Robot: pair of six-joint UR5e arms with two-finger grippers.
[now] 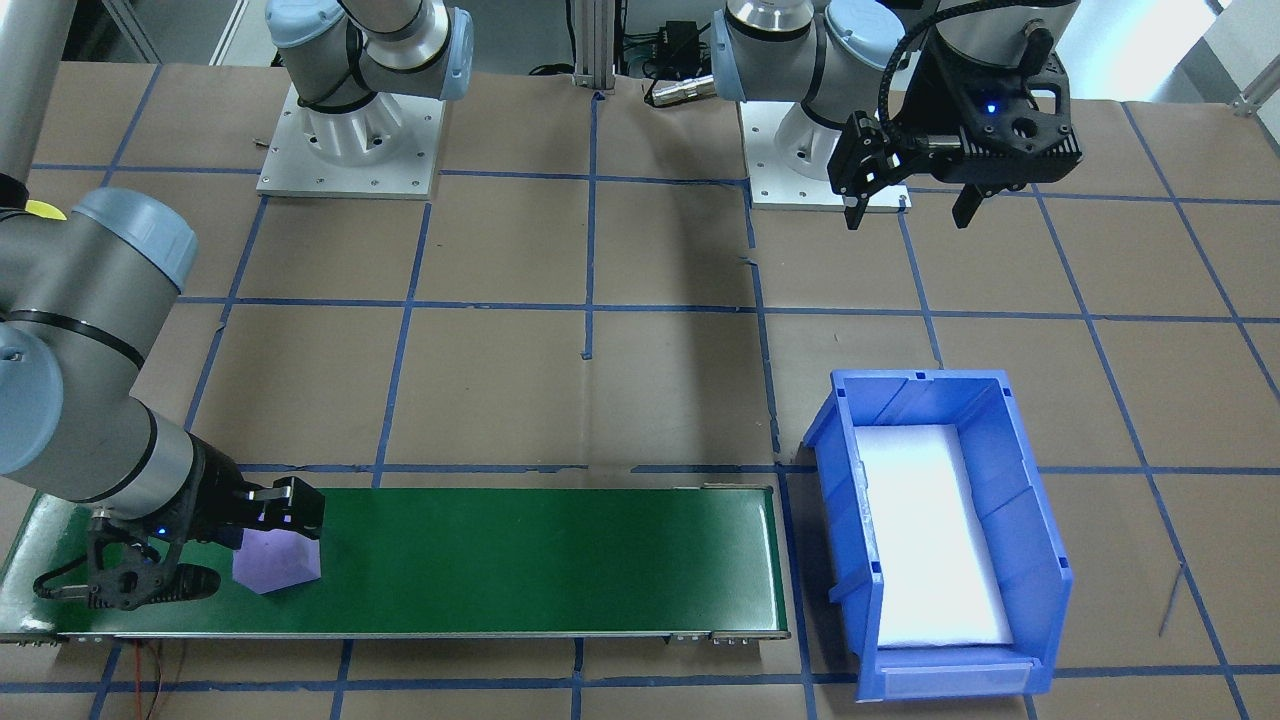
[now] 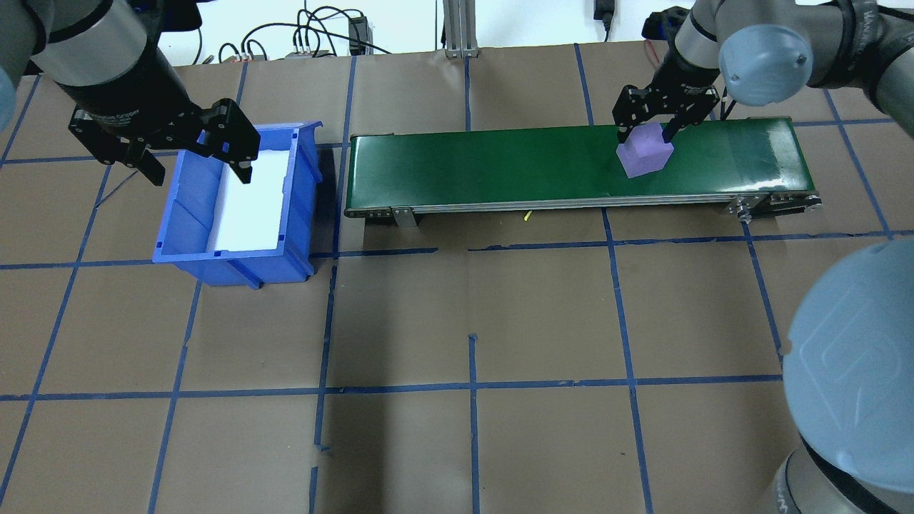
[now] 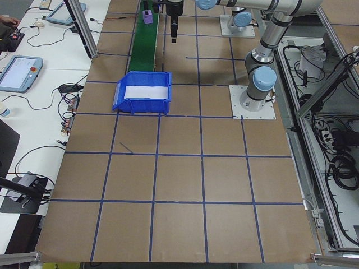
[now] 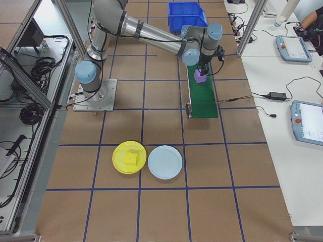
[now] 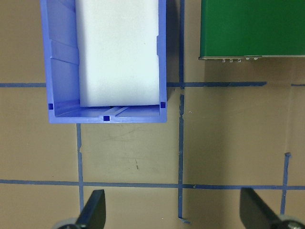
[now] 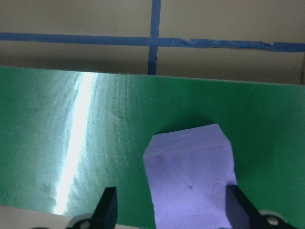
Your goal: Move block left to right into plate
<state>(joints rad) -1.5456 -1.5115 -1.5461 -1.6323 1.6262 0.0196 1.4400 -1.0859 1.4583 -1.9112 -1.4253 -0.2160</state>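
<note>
A purple foam block (image 2: 645, 155) lies on the green conveyor belt (image 2: 500, 164), toward its right end. My right gripper (image 2: 648, 130) is lowered over it, open, a finger on either side. In the right wrist view the block (image 6: 193, 179) sits nearer the right finger, and a gap shows at the left finger (image 6: 107, 210). The lime-yellow plate (image 4: 121, 166) lies on the table in the exterior right view, well short of the belt, with a yellow cube in it. My left gripper (image 2: 193, 153) hangs open and empty above the table beside the blue bin (image 2: 193, 214).
The blue bin (image 1: 1040, 560) holds a white foam pad and stands off the belt's other end. A pale blue plate (image 4: 165, 162) lies beside the yellow one. Blue tape lines grid the brown table.
</note>
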